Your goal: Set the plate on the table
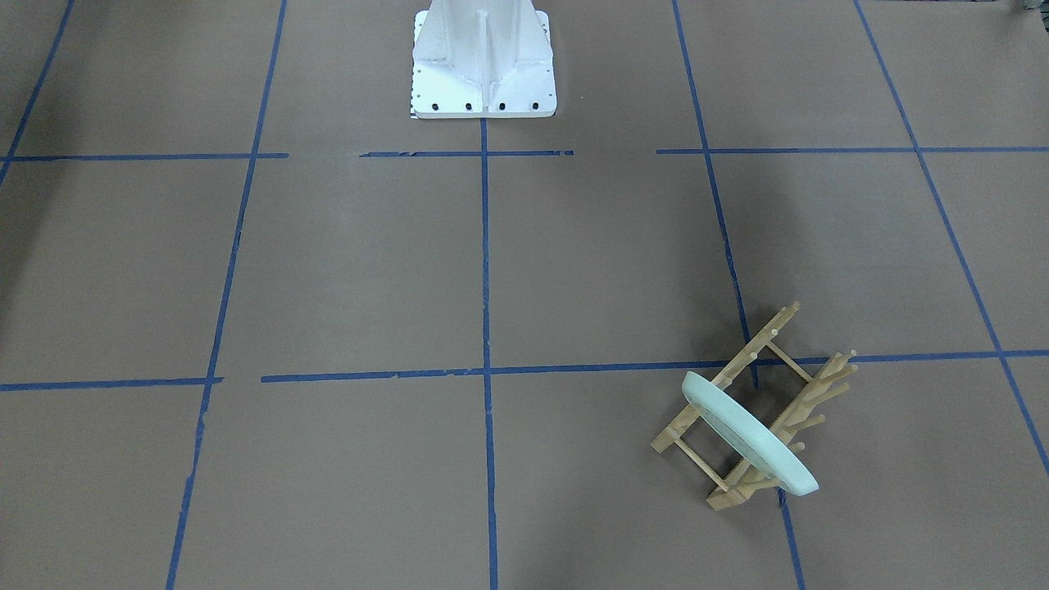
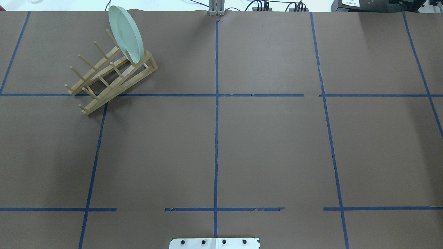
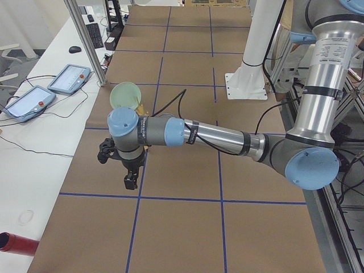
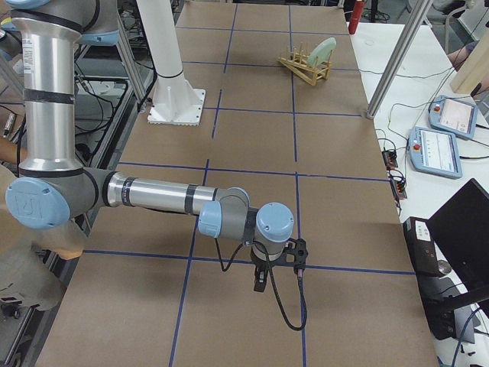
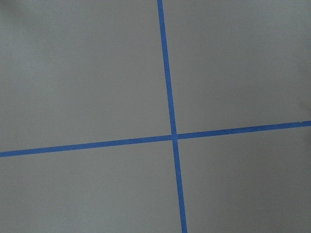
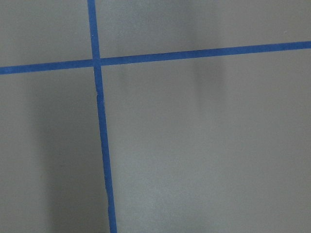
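Observation:
The pale mint-green plate (image 1: 750, 434) stands on edge in the end slot of the wooden peg rack (image 1: 824, 385), near the table's far left in the overhead view (image 2: 126, 34). The brown table (image 2: 270, 145) with blue tape lines lies around it. My left gripper (image 3: 131, 181) hangs above the table, on the near side of the plate (image 3: 126, 95) in the exterior left view. My right gripper (image 4: 260, 283) hangs over the table's other end, far from the plate (image 4: 325, 50). Both show only in side views, and both are open. Both wrist views show only table and tape.
The white robot base (image 1: 482, 57) stands at the table's middle on the robot's side. A metal post (image 3: 85, 40) and two control tablets (image 3: 68, 78) are on the white bench past the far edge. A red cylinder (image 3: 17, 242) lies there too.

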{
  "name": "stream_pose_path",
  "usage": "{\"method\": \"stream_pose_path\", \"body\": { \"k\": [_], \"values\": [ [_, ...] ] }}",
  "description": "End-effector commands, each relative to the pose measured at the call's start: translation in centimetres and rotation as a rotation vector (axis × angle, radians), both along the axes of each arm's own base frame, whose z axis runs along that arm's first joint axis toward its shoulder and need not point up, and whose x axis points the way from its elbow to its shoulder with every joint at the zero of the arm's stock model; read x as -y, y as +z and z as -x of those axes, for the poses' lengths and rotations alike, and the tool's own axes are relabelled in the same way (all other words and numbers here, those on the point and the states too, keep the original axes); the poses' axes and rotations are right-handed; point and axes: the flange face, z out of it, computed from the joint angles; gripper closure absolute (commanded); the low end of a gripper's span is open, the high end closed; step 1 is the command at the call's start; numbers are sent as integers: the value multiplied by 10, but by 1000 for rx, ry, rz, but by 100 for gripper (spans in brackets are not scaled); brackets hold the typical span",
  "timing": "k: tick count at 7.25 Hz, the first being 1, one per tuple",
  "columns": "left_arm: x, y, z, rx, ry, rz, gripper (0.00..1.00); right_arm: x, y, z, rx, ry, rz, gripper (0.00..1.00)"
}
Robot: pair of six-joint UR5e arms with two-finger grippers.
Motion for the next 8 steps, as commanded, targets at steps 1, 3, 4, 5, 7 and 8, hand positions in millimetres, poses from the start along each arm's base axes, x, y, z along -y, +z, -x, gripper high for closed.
{"method": "stream_pose_path", "body": {
  "k": [1,3,4,5,7,8],
  "values": [
    [2,9,-1,-15,-7,26,0,0,0,0,0,-1,-1,0],
    [1,12,2,30,-12,35,0,0,0,0,0,0,0,0],
    [-3,17,4,59,-6,30,0,0,0,0,0,0,0,0],
    [-4,23,3,56,-6,41,0,0,0,0,0,0,0,0],
    [12,-31,-47,-262,-55,48,0,0,0,0,0,0,0,0],
    [32,-72,-97,-320,-162,140,0,0,0,0,0,0,0,0]
  ]
}}
